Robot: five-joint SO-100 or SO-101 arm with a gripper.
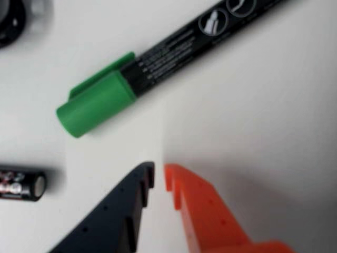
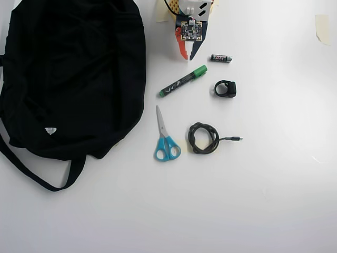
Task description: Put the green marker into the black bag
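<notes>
One slim, glossy green marker (image 1: 158, 58)

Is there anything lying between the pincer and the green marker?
No. In the wrist view only bare white table separates the pincer from the green marker. The overhead view agrees; the battery sits off to the side.

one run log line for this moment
gripper: shut, empty | slim green-capped black marker: on table, ungrasped | large black fabric bag: beside it
</notes>
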